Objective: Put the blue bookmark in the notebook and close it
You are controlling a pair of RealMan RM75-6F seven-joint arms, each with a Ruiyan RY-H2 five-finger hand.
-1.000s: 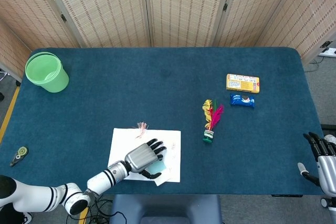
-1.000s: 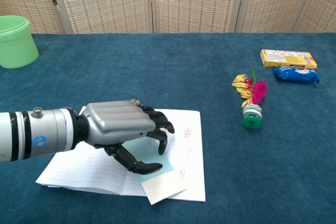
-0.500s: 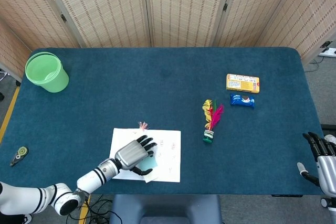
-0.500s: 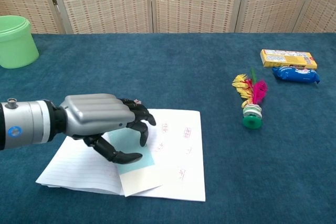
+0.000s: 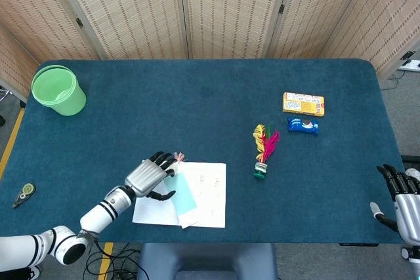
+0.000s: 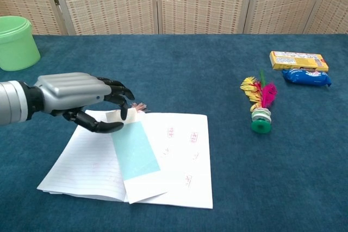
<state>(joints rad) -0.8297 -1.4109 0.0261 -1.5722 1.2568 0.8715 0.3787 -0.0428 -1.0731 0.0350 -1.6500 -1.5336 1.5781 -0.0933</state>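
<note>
So right at the near edge of the tabletop [image 5: 216,96], a bit left of center, the notebook [image 6: 179,150] is lying open and flat, and the blue bookmark [image 6: 136,150] sits on its pages, running diagonally near the middle fold with its near end poking just past the page edge. The left hand [image 6: 81,99] is over the notebook's far left corner, fingers curled, pinching the far end of the bookmark between thumb and fingers. The right hand [image 5: 401,195] is way over at the near right corner, off the tabletop edge, holding nothing, fingers apart. Right of the notebook there's a feather shuttlecock [image 5: 264,152], then further back a blue snack pack [image 5: 302,125] and a yellow box [image 5: 303,103] just behind it. Green bucket [image 5: 58,90] sits at the far left corner.
</note>
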